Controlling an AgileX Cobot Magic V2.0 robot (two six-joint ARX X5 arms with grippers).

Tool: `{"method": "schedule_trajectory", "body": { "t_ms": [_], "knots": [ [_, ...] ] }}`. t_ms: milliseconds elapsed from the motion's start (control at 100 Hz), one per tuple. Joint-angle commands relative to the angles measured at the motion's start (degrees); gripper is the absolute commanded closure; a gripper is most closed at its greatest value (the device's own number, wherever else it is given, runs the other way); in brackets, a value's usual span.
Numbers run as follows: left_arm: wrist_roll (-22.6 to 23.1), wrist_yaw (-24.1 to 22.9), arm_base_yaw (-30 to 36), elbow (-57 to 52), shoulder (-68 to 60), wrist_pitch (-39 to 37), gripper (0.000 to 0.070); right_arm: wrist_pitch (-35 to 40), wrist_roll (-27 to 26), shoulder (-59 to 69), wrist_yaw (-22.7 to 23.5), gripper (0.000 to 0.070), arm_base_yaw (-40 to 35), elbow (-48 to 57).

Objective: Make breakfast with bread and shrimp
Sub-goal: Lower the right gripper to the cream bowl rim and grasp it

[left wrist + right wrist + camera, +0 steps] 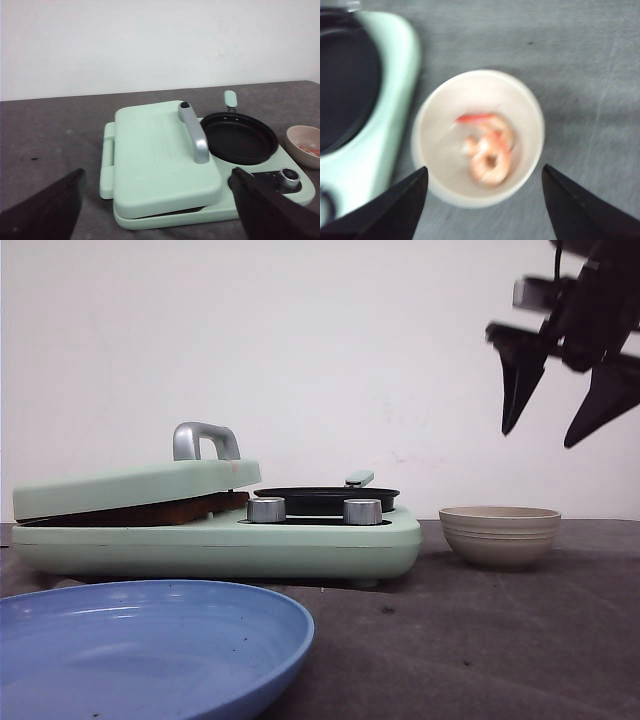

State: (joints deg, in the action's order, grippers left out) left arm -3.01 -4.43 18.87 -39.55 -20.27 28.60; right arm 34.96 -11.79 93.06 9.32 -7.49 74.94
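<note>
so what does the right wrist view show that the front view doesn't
Only the right wrist view shows the shrimp lying inside the bowl, seen from above between open jaws. Only the front view shows the blue plate, the cooker's lid with its metal handle, the two knobs, and the right gripper hanging high above the bowl. Both share the bowl, the green cooker and its black pan.

Glossy blue plate, brushed-metal handle, matt grey table, smooth mint appliance.

Mint cooker lid closed, black pan, beige bowl beside
</note>
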Motion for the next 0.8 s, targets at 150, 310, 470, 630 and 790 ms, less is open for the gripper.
{"method": "schedule_trajectory", "body": {
  "t_ms": [150, 310, 470, 630, 790],
  "knots": [
    [-0.22, -0.28, 0.15, -0.44, -0.17, 0.57, 0.0195, -0.35, 0.74, 8.79, 0.39, 0.0259, 1.64, 4.22],
    [-0.24, -0.28, 0.15, -0.44, -0.17, 0.55, 0.0195, -2.27, 1.29, 12.7, 1.18, 0.0259, 2.45, 4.57],
    [-0.24, -0.31, 0.15, -0.44, -0.17, 0.61, 0.0195, -4.76, 1.22, 15.41, 1.2, 0.0259, 3.19, 4.57],
    [-0.24, -0.31, 0.15, -0.44, -0.22, 0.61, 0.0195, -5.77, 0.81, 17.94, 1.38, 0.026, 3.63, 4.57],
    [-0.24, -0.31, 0.15, -0.44, -0.22, 0.61, 0.0195, -6.45, 0.87, 19.43, 1.22, 0.026, 3.67, 4.57]
  ]
}}
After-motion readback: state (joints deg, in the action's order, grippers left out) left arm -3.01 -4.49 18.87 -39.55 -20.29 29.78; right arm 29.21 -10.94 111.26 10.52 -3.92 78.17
